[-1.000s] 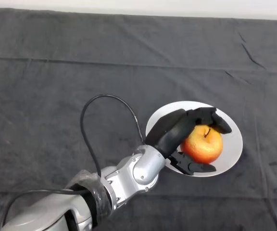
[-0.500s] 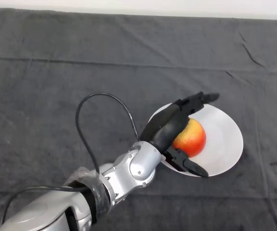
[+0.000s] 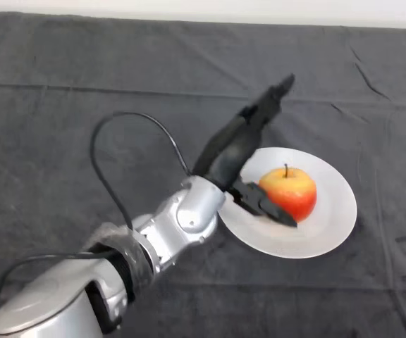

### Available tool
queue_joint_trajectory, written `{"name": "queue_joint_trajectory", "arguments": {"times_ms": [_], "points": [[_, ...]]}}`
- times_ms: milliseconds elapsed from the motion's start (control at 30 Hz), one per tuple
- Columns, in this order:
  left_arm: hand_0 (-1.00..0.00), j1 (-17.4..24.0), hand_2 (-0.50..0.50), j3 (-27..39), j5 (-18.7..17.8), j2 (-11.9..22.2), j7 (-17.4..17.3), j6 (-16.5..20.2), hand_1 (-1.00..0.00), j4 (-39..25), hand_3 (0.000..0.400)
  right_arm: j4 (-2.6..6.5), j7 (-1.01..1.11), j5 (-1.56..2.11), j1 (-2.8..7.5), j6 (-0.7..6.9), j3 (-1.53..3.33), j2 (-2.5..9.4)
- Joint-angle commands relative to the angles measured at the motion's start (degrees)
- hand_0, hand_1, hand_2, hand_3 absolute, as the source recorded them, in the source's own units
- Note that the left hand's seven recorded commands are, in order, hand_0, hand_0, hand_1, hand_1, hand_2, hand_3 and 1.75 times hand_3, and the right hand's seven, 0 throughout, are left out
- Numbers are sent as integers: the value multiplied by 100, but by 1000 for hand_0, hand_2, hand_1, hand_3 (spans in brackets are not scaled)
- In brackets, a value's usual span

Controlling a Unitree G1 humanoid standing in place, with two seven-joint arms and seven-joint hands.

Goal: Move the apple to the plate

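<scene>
A red and yellow apple [image 3: 290, 193] stands upright on the white plate [image 3: 330, 225], stem up, near the plate's middle. My left hand [image 3: 235, 148] is raised over the plate's left edge, to the left of the apple. Its fingers are straight and point up and to the right, and the thumb reaches out just below the apple. The hand holds nothing and does not grip the apple.
The table is covered by a dark grey cloth [image 3: 62, 127] with a few creases. A pale strip of wall runs along the top edge. My silver-grey forearm [image 3: 168, 232] comes in from the lower left.
My hand let go of the apple, its fingers straightened, and it lifted up and to the left. The apple stays on the plate, now uncovered.
</scene>
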Motion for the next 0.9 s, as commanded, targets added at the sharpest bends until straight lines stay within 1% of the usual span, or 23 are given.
{"name": "queue_joint_trajectory", "arguments": {"times_ms": [33,100,267,433,600,733,900], "points": [[0,-130,0,252,33,270,141,-107,0,-404,0,406,-14,16,292,318,-46,801],[0,-32,0,403,72,478,216,-100,0,-670,0,404,-15,16,292,319,-47,802],[0,329,0,840,166,1142,388,-128,0,-1433,0,398,-15,15,294,323,-47,803],[0,865,0,1368,253,1876,603,-185,0,-2222,0,391,-14,16,296,328,-46,805],[0,1470,0,1954,289,2514,866,-158,0,-2968,0,383,-14,18,298,333,-44,806],[0,2029,0,2436,361,2891,1151,-165,0,-3464,0,377,-13,20,299,337,-42,808],[0,2703,0,3042,389,3246,1397,-278,0,-3803,0,371,-13,24,301,341,-38,809]]}}
